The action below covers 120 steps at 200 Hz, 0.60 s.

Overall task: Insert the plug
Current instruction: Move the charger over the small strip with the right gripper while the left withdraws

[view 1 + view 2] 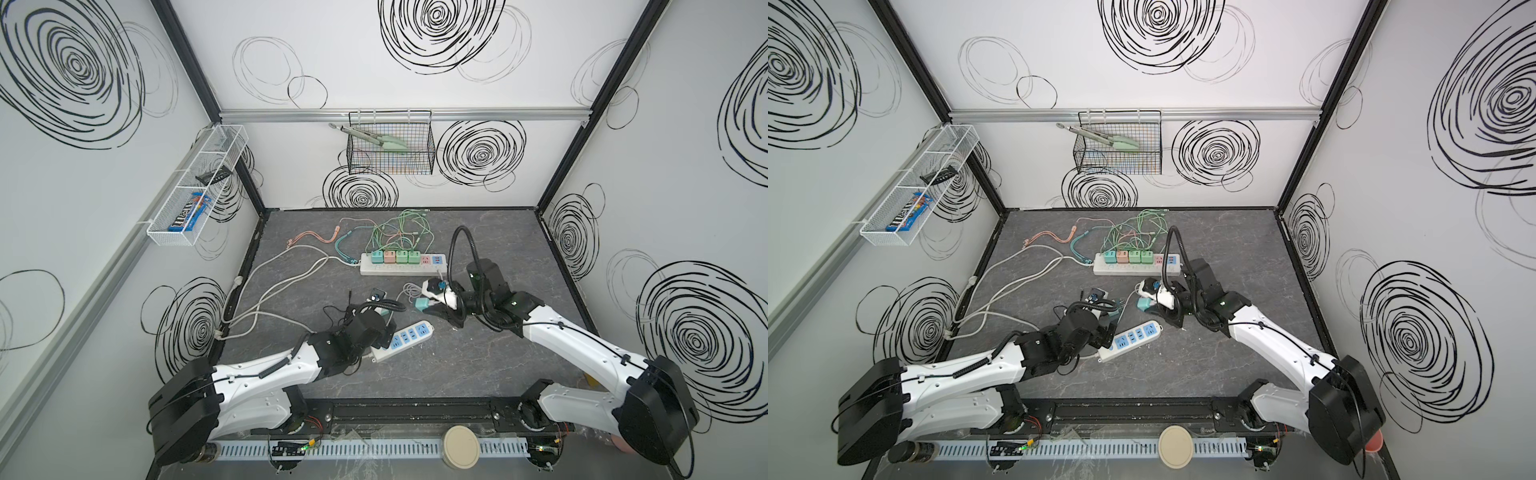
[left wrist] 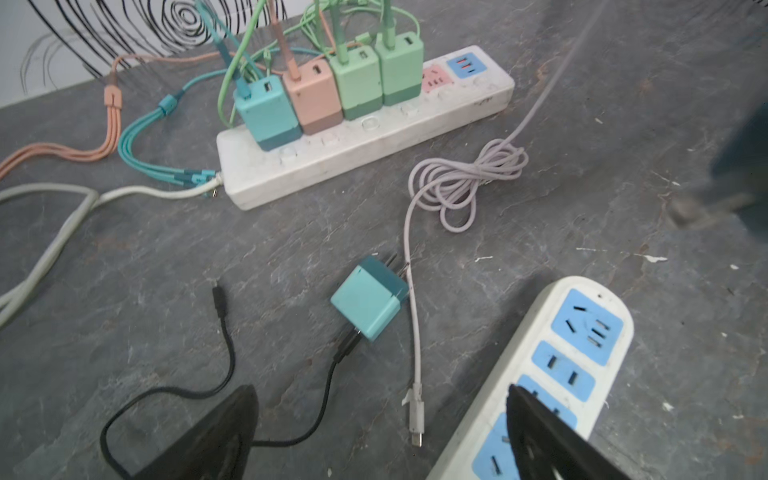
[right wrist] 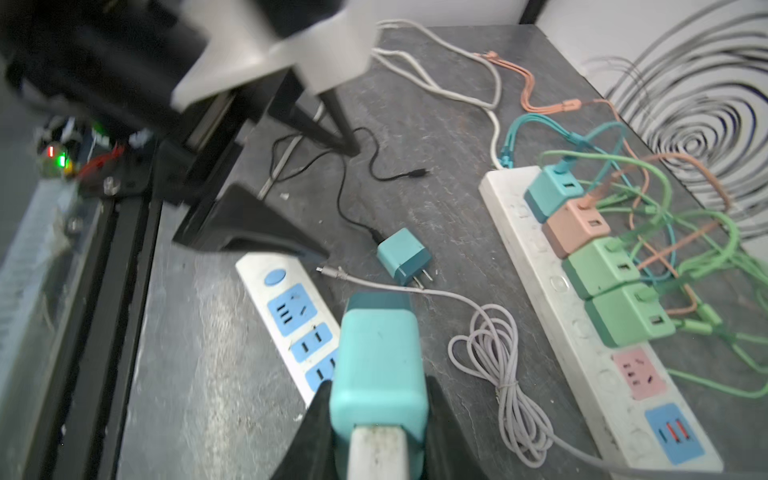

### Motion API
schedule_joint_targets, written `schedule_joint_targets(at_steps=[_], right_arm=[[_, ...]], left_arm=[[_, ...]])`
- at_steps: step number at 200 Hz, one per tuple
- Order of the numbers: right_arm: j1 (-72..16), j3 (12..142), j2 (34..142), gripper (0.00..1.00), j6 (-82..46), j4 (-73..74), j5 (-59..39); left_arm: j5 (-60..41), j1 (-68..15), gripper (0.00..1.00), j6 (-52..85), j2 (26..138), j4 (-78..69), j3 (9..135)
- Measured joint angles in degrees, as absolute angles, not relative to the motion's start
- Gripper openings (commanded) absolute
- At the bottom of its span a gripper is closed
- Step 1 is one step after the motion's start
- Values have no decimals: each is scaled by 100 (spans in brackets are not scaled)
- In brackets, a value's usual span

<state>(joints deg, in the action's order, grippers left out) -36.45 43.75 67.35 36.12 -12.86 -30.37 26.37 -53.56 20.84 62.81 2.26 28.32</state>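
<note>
Teal charger plug (image 3: 378, 361) fills the right wrist view, pinched at its sides by right gripper (image 3: 378, 395). Prongs hidden; dark end aimed toward blue-socket strip (image 3: 286, 309), likely lining up. The left wrist view shows left gripper (image 2: 380, 388) spread wide, one finger over the strip, probably to steady it. Spare teal charger (image 2: 368, 297) lies loose nearby.

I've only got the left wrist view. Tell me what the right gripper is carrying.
Observer: The right gripper is shut on a teal charger.
Operator: Place it against the blue-socket strip.
Observer: In both top views it hangs just past the rounded far end of the blue-socket strip, not over a socket.
Operator: Describe the strip end I can't see.
Observer: The right wrist view shows a blue oval button there, before the first socket.
</note>
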Motion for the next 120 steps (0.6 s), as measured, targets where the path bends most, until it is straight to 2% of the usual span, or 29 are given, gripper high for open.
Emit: schedule_joint_targets(at_steps=[49, 120], right_arm=[[-4139, 4346, 6910, 0, 5435, -2185, -2152], [-4700, 4412, 7522, 0, 6254, -2624, -751]], left_arm=[[2421, -4648, 96, 2753, 5749, 460, 2377], [2016, -3885, 96, 3006, 5092, 504, 2010]])
